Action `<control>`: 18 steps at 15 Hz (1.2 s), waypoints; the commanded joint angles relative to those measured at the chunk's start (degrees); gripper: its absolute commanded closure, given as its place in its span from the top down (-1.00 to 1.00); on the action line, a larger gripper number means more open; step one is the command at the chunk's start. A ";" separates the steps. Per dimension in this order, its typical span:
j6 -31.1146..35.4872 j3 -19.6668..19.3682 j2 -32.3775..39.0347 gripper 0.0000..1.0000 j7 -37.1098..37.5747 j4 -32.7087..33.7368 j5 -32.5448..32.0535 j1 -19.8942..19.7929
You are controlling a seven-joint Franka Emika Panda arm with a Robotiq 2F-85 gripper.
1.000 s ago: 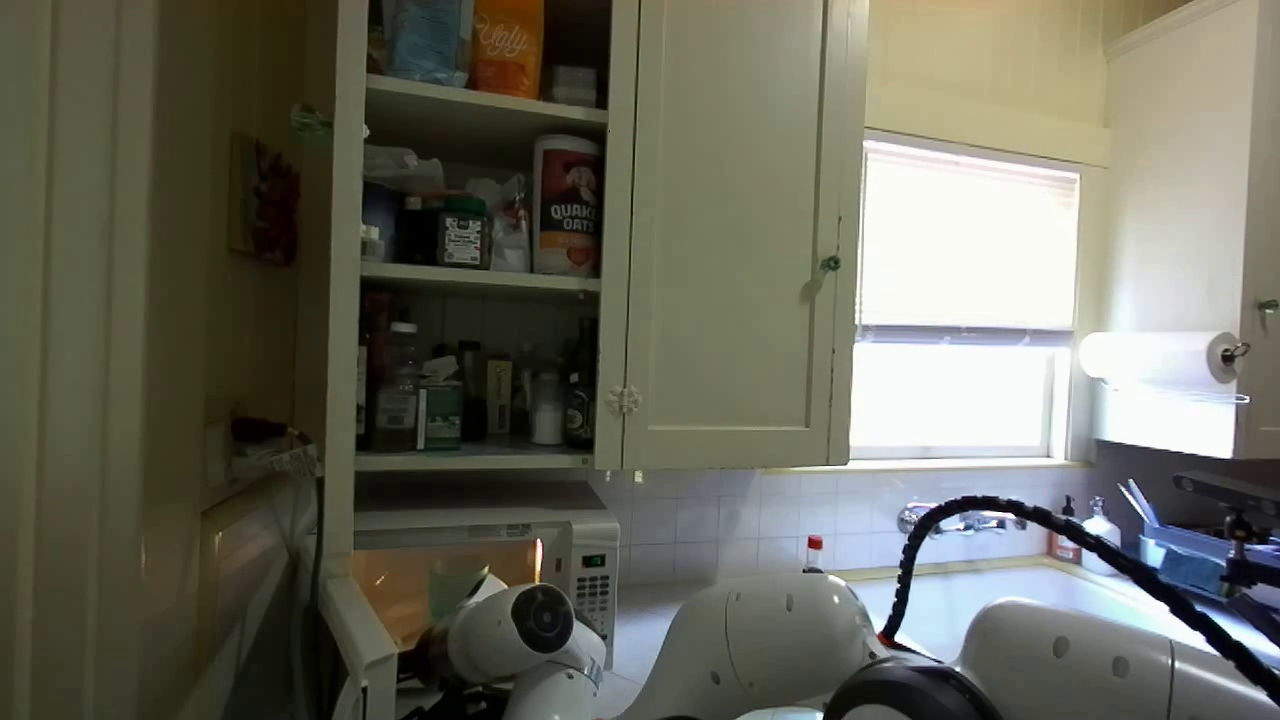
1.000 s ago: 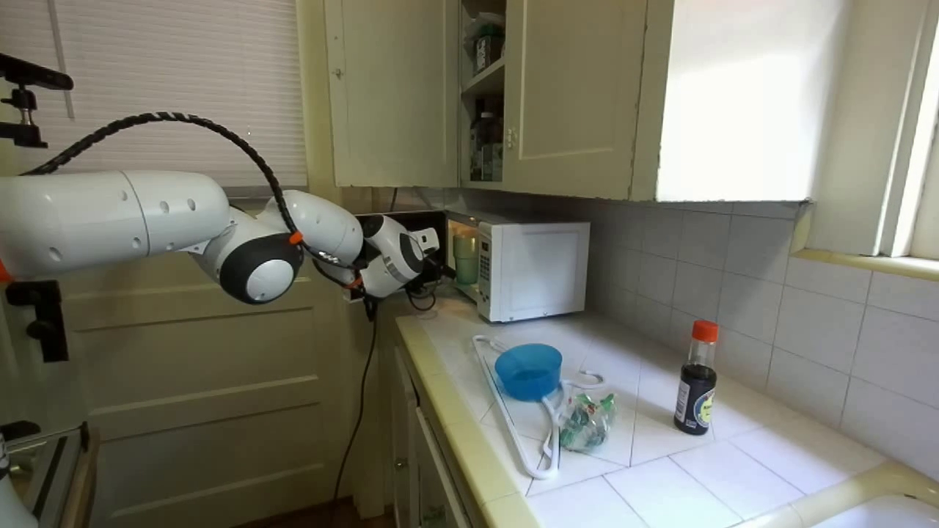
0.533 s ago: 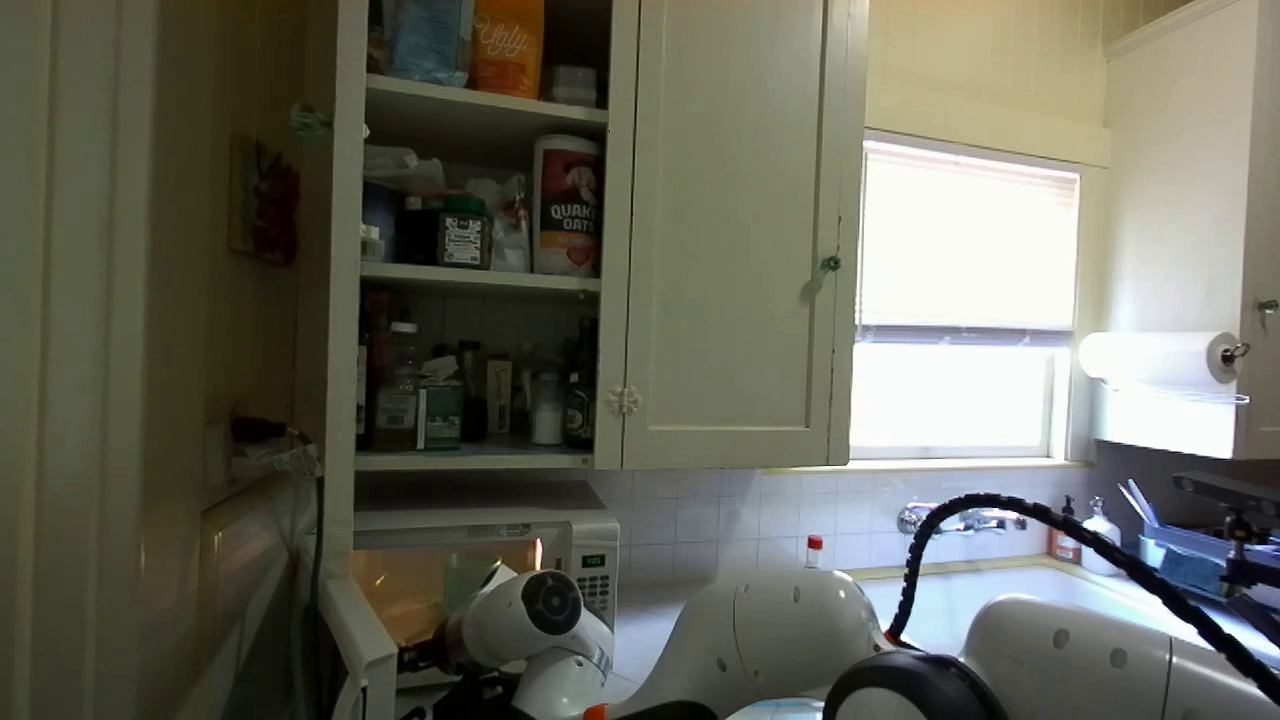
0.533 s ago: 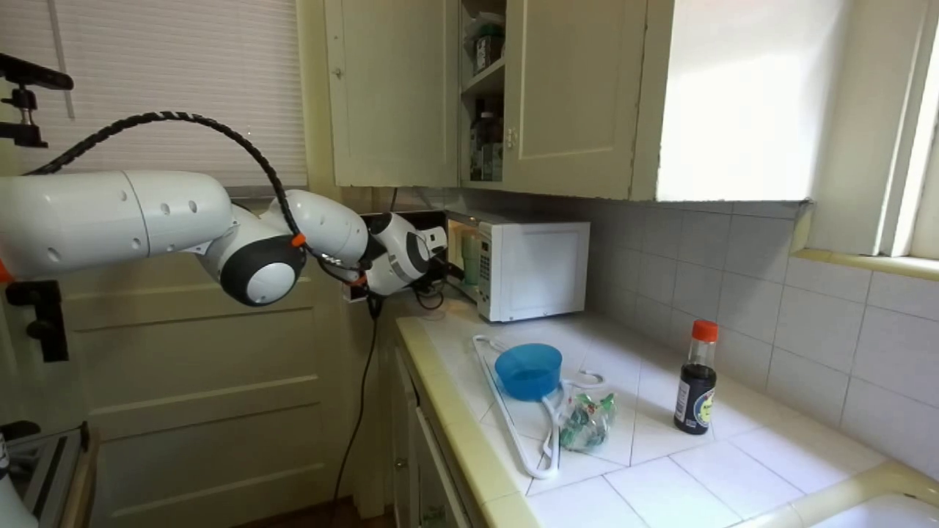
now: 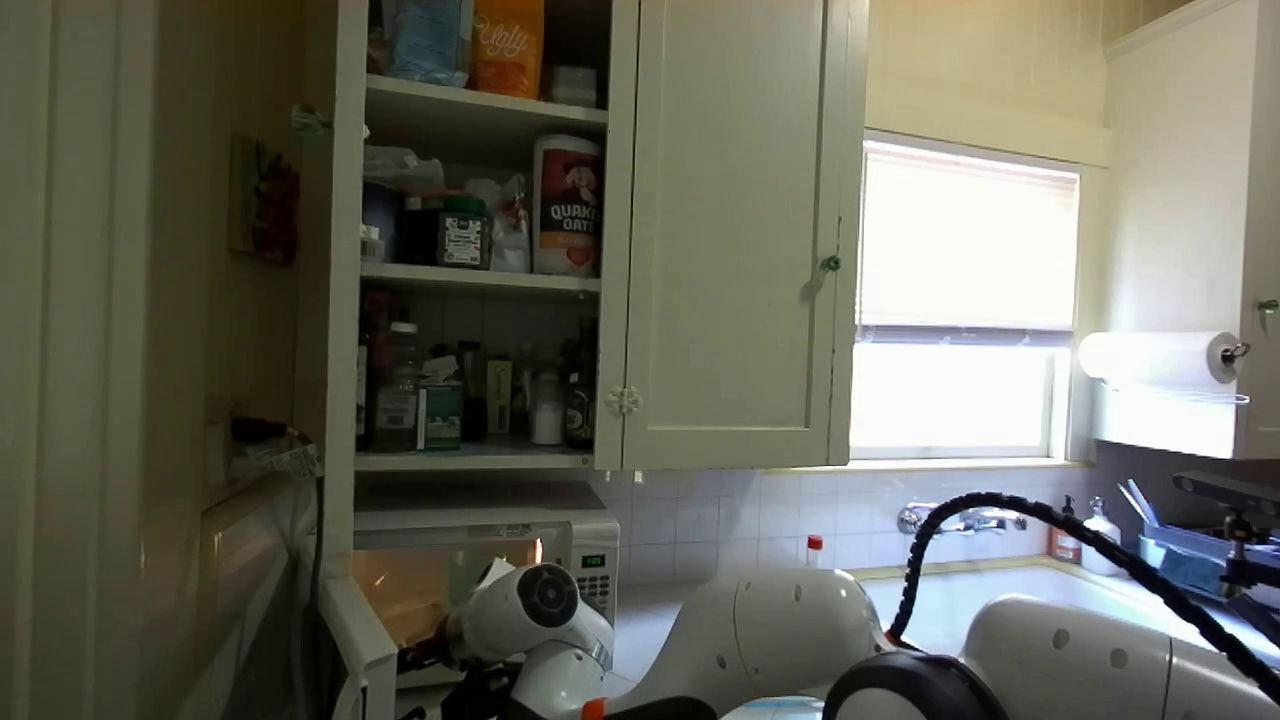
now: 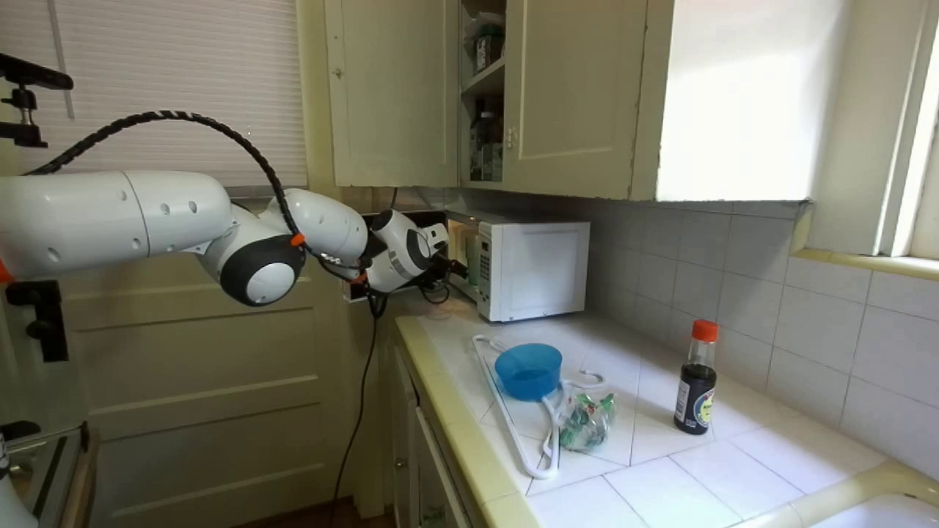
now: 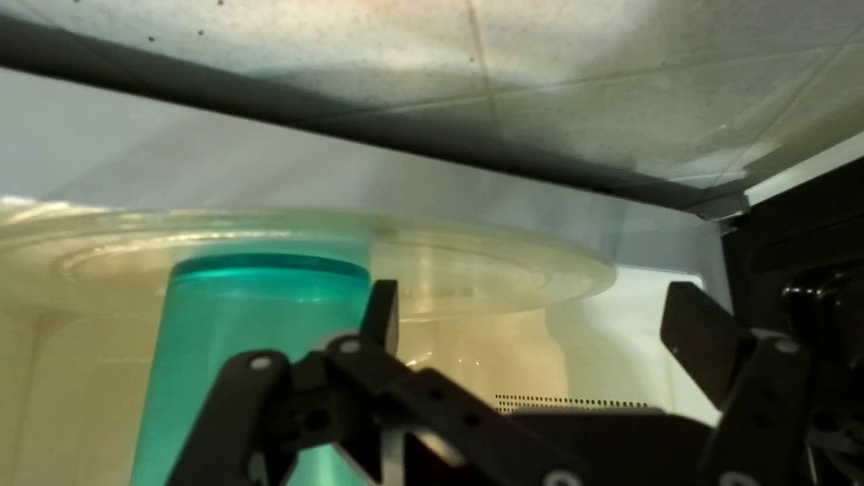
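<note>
Tall, cylindrical, translucent teal cup (image 7: 216,324), apparently plastic, standing on the round clear-glass turntable (image 7: 472,277) inside the white, box-shaped, metal-cased microwave (image 6: 539,271). Just beside it in the wrist view, the black two-fingered mechanical gripper (image 7: 538,322): spread wide, holding nothing, with the cup outside the gap. Near fingertip (image 7: 383,307) right along the cup's edge there; touching or merely overlapping, cannot tell. Judged from this pose, a matter of alignment above all. To do it well, draw back slightly, shift sideways toward the cup, then advance only with a finger on each side of the wall. Stay level, and avoid nudging a cup probably free to slide or turn with the turntable. Squeeze gently, given the likely smooth wall. Watch also the far finger, on the side of the glossy black microwave door (image 7: 790,233). Farther out, on the white tiled counter (image 6: 697,491) in an exterior view, disregard the round translucent blue bowl (image 6: 528,372) and the red-capped bottle of dark liquid (image 6: 695,396).
</note>
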 commanded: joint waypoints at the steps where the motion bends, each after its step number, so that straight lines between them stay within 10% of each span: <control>1: -1.07 -0.41 1.09 1.00 -1.46 1.32 -0.21 1.92; 9: -1.16 -15.50 5.36 1.00 15.57 13.00 -8.82 9.53; 18: -2.04 -37.46 1.32 1.00 47.67 6.55 -17.35 14.27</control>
